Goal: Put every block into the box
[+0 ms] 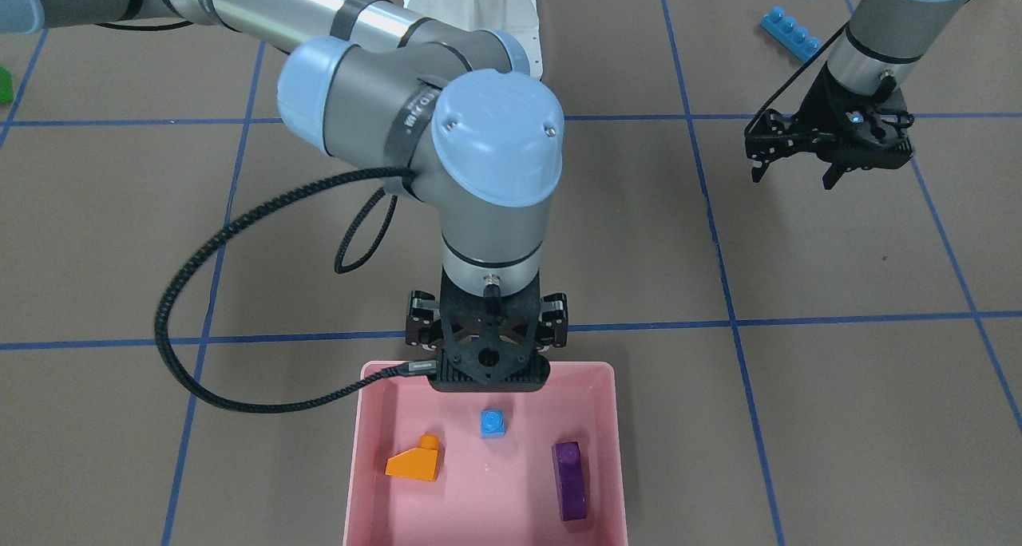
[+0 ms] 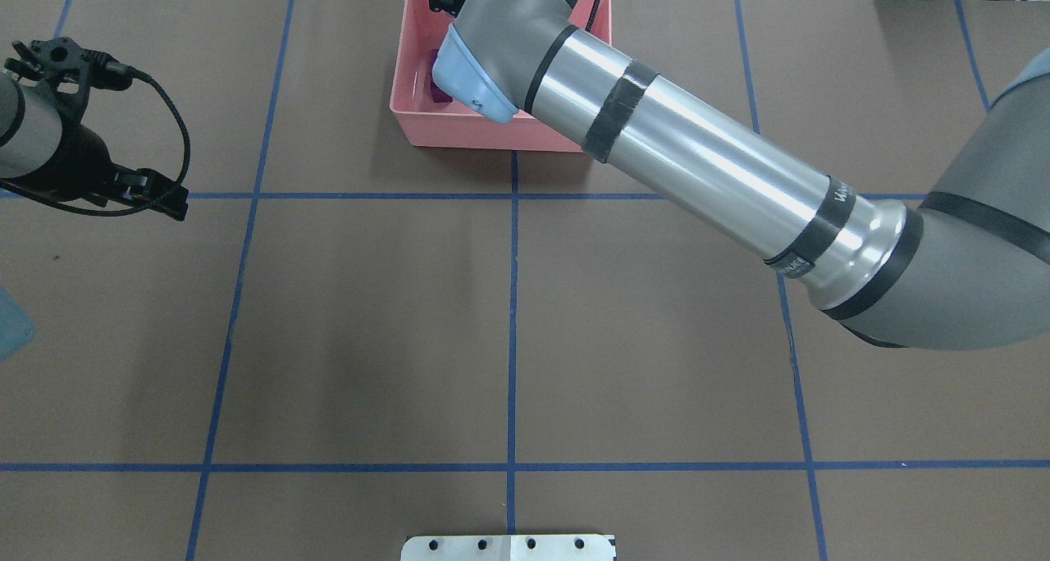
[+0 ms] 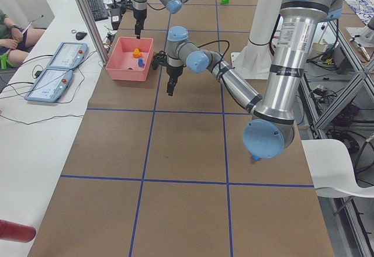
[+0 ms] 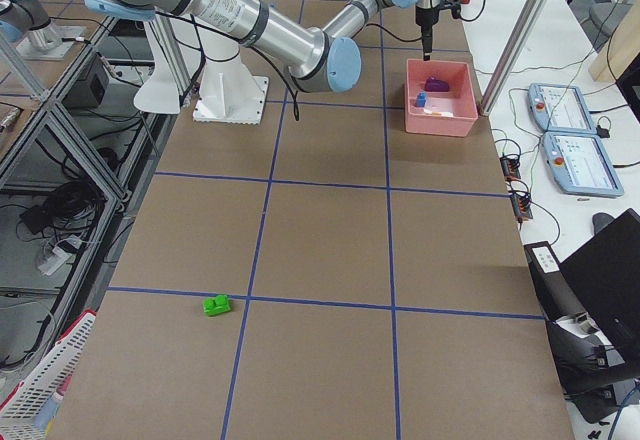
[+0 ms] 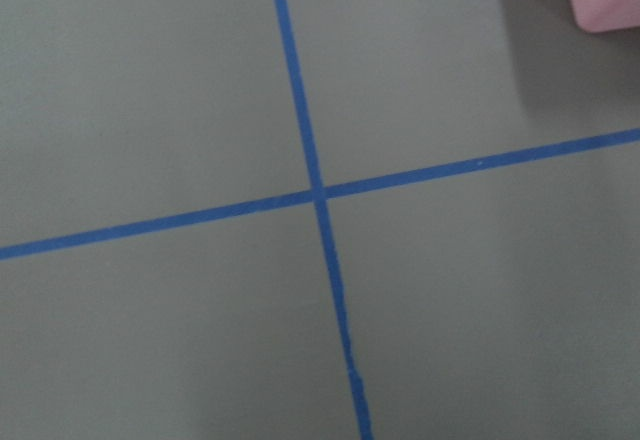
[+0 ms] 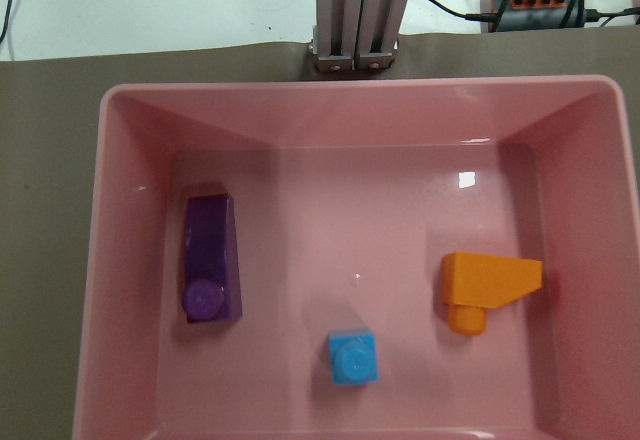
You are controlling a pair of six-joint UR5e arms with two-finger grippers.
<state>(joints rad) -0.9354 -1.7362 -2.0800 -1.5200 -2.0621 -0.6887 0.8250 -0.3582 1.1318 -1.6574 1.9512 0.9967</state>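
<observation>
The pink box (image 1: pixel 369 418) holds the orange sloped brick (image 1: pixel 414 459), the tiny blue single-stud brick (image 1: pixel 492 423) and the purple brick (image 1: pixel 570 480); all three also show in the right wrist view, orange (image 6: pixel 488 285), blue (image 6: pixel 354 357), purple (image 6: pixel 211 258). My right gripper (image 1: pixel 489 346) hovers over the box's robot-side rim, open and empty. My left gripper (image 1: pixel 793 177) hangs open and empty above the table. The long blue four-stud brick (image 1: pixel 789 33) lies just beyond it, towards the robot. The green brick (image 4: pixel 216 305) lies far off on my right side of the table.
The white base plate (image 2: pixel 509 546) is at the table's robot edge. An aluminium post (image 6: pixel 355 10) stands just behind the box. My right arm's cable (image 1: pixel 200 290) loops over the table beside the box. Blue tape lines grid the brown table.
</observation>
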